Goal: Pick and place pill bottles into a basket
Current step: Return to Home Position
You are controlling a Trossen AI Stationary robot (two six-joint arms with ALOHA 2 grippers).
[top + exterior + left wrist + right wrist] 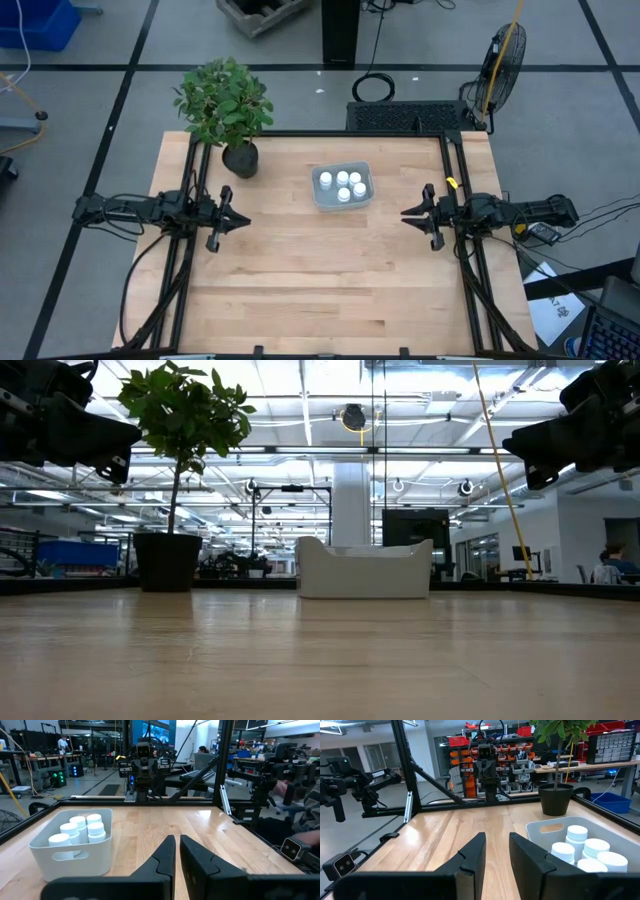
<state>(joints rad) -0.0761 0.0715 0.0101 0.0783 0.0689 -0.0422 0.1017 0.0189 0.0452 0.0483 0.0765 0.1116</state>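
Observation:
The pale basket (322, 196) stands on the table's far middle, resting on its flat bottom. Several white pill bottles (343, 183) stand upright inside it, caps up; they also show in the left wrist view (80, 832) and the right wrist view (585, 852). My left gripper (243, 221) hovers above the table, left of the basket and a little nearer; its fingers (177, 852) are shut and empty. My right gripper (405, 214) hovers to the right of the basket; its fingers (496, 851) stand a little apart and empty. Both grippers point at each other.
A dark pot with a green plant (240, 158) stands at the far left, close to the basket's left. Black frame rails (190, 190) run along the table's left, right and far edges. Bare wood (320, 280) lies between and in front of the grippers.

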